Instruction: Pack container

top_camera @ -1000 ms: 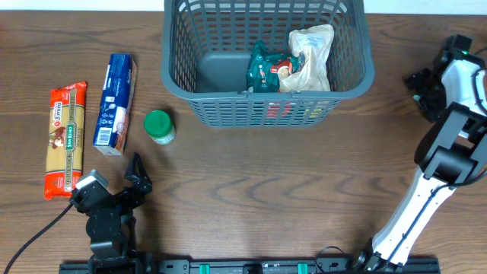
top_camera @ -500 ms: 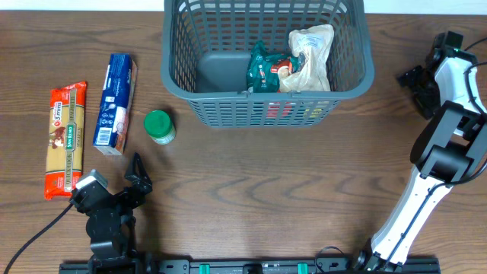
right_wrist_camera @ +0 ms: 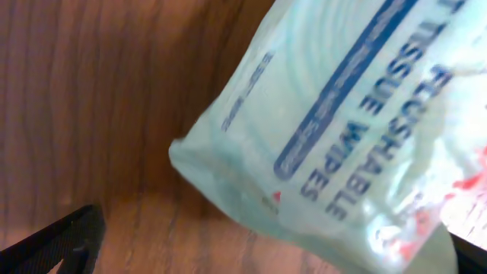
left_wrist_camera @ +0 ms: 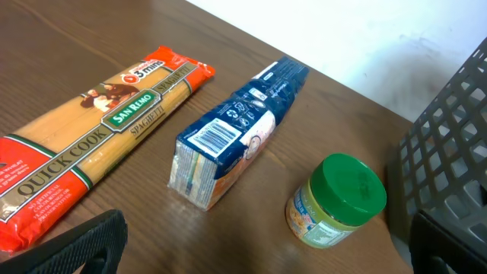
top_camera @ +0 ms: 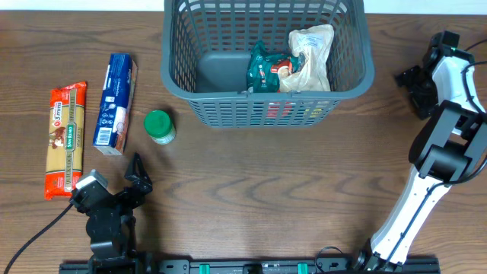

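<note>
Left gripper (left_wrist_camera: 262,245): jaws wide open, empty, by the jar (left_wrist_camera: 338,202).
Right gripper (right_wrist_camera: 259,247): jaws wide open over the wipes pack (right_wrist_camera: 335,129), not gripping, ready to grab.
Container (top_camera: 228,110): far middle of table, bags (top_camera: 293,61) inside.
Outside: spaghetti (left_wrist_camera: 99,137), blue box (left_wrist_camera: 236,133).

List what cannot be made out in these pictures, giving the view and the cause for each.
- Right wrist: wipes pack is blurred and cut off by the top and right edges; brand unreadable.
- Overhead: red and yellow items low in the container are screened by its lattice wall.
- Overhead: the label on the green-lidded jar is too small to read.
</note>
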`<action>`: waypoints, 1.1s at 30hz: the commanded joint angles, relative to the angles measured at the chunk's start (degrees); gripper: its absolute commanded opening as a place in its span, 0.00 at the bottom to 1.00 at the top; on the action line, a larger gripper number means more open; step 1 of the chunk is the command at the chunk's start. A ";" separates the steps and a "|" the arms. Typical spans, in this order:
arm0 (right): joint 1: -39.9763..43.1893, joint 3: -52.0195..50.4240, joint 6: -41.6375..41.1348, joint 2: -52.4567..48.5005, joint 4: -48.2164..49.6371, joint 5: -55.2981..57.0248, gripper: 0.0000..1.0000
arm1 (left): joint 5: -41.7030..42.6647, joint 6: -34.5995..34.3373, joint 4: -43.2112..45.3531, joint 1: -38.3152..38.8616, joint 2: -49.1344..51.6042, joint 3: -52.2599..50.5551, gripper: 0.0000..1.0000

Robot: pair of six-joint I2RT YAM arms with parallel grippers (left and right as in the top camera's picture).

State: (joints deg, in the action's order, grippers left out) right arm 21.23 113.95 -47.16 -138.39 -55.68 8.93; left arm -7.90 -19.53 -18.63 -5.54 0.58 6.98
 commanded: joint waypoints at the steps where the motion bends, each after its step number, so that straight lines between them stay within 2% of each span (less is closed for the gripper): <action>1: -1.77 0.28 -0.96 -1.99 -0.31 -0.59 0.99 | -0.24 -0.31 -0.28 -0.28 -0.35 -1.20 0.98; 19: -1.73 0.31 -0.63 -1.73 -0.26 0.50 0.99 | -0.24 -0.31 -0.28 -0.28 -0.35 -1.22 0.99; 25: -1.68 0.33 0.52 0.85 1.14 5.14 0.99 | -0.24 -0.31 -0.28 -0.28 -0.35 -1.22 0.99; 33: 1.33 0.33 -2.27 5.01 1.77 4.35 0.99 | -0.24 -0.31 -0.28 -0.28 -0.35 -1.22 0.98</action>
State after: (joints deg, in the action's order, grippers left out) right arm 20.80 113.95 -47.70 -137.12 -53.98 12.03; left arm -7.90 -19.53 -18.63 -5.54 0.58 6.98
